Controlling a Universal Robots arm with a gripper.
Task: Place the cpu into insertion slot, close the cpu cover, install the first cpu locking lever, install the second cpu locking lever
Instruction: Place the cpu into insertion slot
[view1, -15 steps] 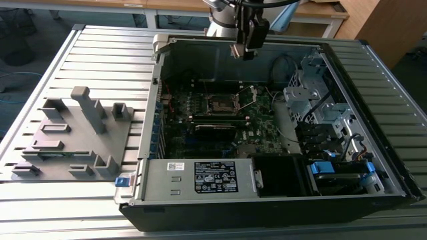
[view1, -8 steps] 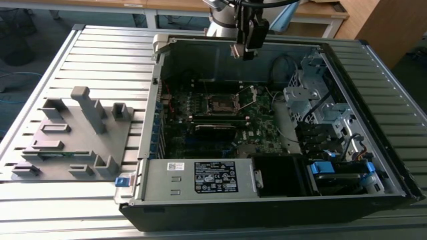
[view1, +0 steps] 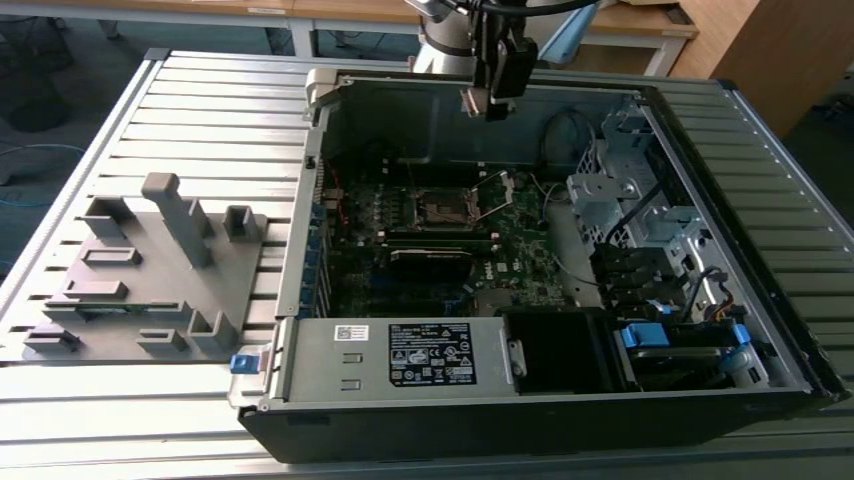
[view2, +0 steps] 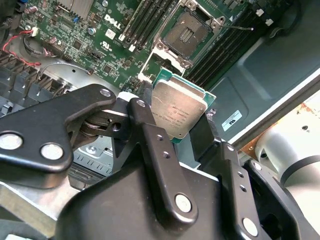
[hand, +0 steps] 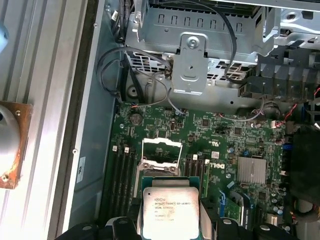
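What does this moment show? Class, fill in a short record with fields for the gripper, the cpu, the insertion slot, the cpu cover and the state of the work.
gripper: shut on the cpu, above the open computer case
cpu: held by its edges, metal top showing, in the air over the motherboard
insertion slot: empty, dark centre exposed
cpu cover: raised open, off the slot
state of the work: cpu not yet placed in the slot
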